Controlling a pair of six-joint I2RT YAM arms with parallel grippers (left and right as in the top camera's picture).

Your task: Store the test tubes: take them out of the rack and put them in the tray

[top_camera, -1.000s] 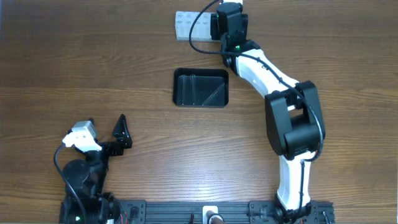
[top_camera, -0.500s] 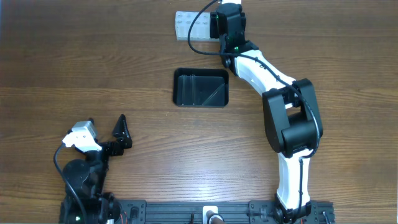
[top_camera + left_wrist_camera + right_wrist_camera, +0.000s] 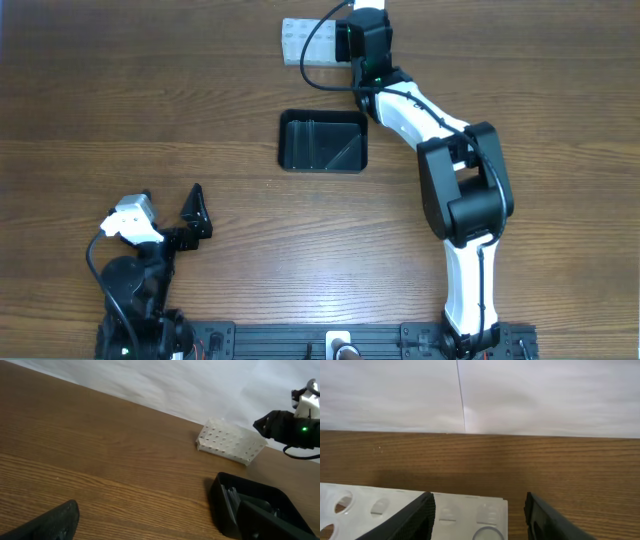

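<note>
Right elbow (image 3: 465, 170) drawn leftward, right hand (image 3: 477, 502) spread-fingered over rack (image 3: 380, 510) end (top view: tray (image 3: 281, 140) nearby).

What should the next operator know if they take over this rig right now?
Left gripper: fingers open, empty, parked near its base.
Right gripper: fingers open, empty, over the right end of the white rack, straddling an end hole.
Black tray: just in front of the rack, with a few clear test tubes lying in it.
Left to do: move any tubes in the rack to the tray. How many remain cannot be told.
</note>
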